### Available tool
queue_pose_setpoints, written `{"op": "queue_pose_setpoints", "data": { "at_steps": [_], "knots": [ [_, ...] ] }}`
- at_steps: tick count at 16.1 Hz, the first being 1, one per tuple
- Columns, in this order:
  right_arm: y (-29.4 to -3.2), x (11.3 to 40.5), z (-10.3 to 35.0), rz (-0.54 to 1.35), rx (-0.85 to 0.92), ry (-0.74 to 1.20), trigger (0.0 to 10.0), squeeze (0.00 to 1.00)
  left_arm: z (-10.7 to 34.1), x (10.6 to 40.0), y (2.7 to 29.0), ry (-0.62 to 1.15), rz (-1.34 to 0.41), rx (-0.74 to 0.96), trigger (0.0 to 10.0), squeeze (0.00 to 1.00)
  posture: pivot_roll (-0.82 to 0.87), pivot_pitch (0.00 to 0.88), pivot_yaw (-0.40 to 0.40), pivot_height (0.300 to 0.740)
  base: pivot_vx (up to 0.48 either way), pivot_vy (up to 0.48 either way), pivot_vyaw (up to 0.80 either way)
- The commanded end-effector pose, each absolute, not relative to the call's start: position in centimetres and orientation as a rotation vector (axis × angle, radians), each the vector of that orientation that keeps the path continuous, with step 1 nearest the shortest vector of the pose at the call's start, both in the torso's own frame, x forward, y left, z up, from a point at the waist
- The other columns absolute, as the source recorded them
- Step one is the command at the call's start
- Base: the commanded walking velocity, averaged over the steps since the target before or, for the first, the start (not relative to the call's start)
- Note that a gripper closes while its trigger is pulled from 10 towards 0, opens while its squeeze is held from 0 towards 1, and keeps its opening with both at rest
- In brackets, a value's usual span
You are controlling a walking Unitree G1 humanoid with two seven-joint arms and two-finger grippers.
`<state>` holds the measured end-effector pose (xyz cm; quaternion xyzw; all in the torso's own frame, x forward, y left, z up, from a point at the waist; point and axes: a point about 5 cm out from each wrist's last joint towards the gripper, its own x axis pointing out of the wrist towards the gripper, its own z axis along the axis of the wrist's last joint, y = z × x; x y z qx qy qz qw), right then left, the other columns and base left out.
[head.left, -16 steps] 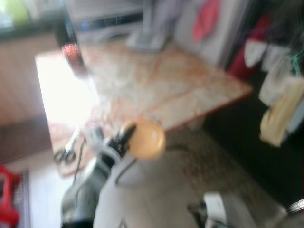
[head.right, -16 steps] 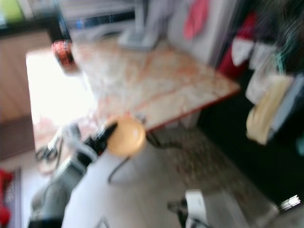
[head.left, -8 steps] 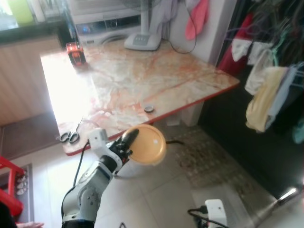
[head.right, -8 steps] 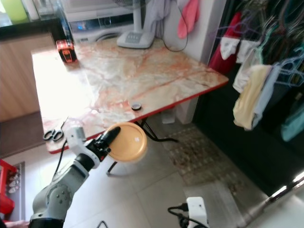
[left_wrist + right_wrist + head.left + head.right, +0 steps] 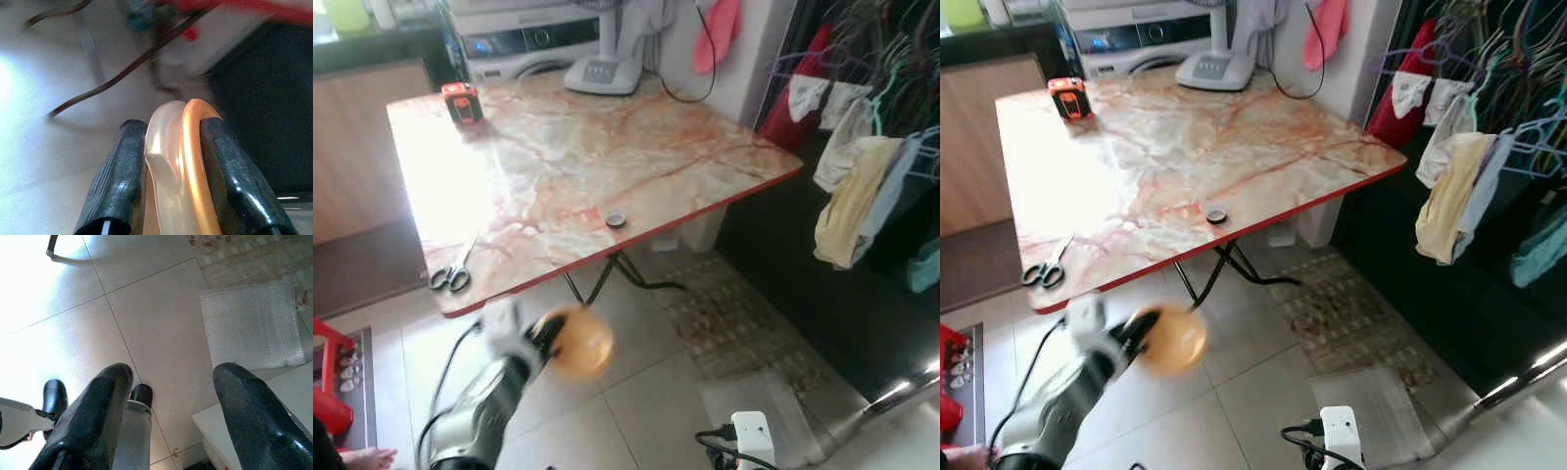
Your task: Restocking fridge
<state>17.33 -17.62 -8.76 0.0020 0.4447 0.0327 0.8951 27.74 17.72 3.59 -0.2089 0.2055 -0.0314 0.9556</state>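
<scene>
My left gripper is shut on a shallow translucent tub with an orange lid, held on edge over the floor tiles just in front of the table's near edge. Arm and tub are blurred in the head views. In the left wrist view the tub's orange and translucent rim is pinched between the two black fingers. My right gripper hangs open above the floor with nothing between its fingers.
A marble folding table carries scissors, a small round cap, an orange tape measure and a fan base. Hanging clothes fill the right. Bubble wrap and a red rack are on the floor.
The left gripper with the orange-lidded tub has dropped lower, away from the table edge, and is now blurred by motion. The camera view has also shifted a little.
</scene>
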Motion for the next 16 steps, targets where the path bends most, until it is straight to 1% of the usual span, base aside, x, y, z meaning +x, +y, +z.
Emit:
{"op": "queue_pose_setpoints", "data": {
  "at_steps": [1, 2, 3, 4, 6, 8, 10, 13, 16],
  "knots": [
    [-17.7, 17.4, -8.8, 0.065, 0.005, 0.923, 10.0, 0.0, 3.1, 27.5, 18.3, 0.427, -0.031, -0.396, 10.0, 0.0, -0.07, 0.027, -0.036, 0.74, 0.0, 0.0, 0.0],
    [-17.7, 17.4, -8.8, 0.066, 0.005, 0.923, 10.0, 0.0, 2.6, 27.3, 18.5, 0.441, -0.014, -0.396, 10.0, 0.0, -0.07, 0.027, -0.036, 0.74, 0.0, 0.0, 0.0],
    [-17.6, 17.4, -8.7, 0.067, 0.006, 0.923, 10.0, 0.0, 0.4, 26.3, 19.7, 0.515, 0.047, -0.354, 10.0, 0.0, -0.07, 0.029, -0.036, 0.74, 0.0, 0.0, 0.0],
    [-17.6, 17.4, -8.7, 0.067, 0.007, 0.923, 10.0, 0.0, -0.6, 25.7, 20.3, 0.555, 0.084, -0.314, 10.0, 0.0, -0.07, 0.029, -0.034, 0.74, 0.0, 0.0, 0.0],
    [-17.6, 17.4, -8.7, 0.066, 0.01, 0.92, 10.0, 0.0, -2.1, 24.7, 21.3, 0.605, 0.134, -0.286, 10.0, 0.0, -0.07, 0.03, -0.031, 0.74, 0.0, 0.0, 0.0],
    [-17.5, 17.4, -8.8, 0.068, 0.007, 0.925, 10.0, 0.0, -3.8, 23.1, 22.6, 0.677, 0.196, -0.181, 10.0, 0.0, -0.07, 0.032, -0.026, 0.74, 0.0, 0.0, 0.0],
    [-17.5, 17.4, -8.8, 0.072, 0.002, 0.932, 10.0, 0.0, -4.6, 22.4, 23.0, 0.708, 0.229, -0.171, 10.0, 0.0, -0.06, 0.036, -0.029, 0.74, 0.0, 0.0, 0.0],
    [-17.5, 17.4, -8.8, 0.065, 0.006, 0.932, 10.0, 0.0, -5.6, 20.9, 23.8, 0.768, 0.292, -0.111, 10.0, 0.0, -0.07, 0.039, -0.028, 0.74, 0.0, 0.0, 0.0],
    [-17.5, 17.4, -8.8, 0.066, 0.006, 0.932, 10.0, 0.0, -5.8, 20.5, 24.2, 0.769, 0.346, -0.133, 10.0, 0.0, -0.07, 0.041, -0.03, 0.74, 0.0, 0.0, 0.0]
  ]
}}
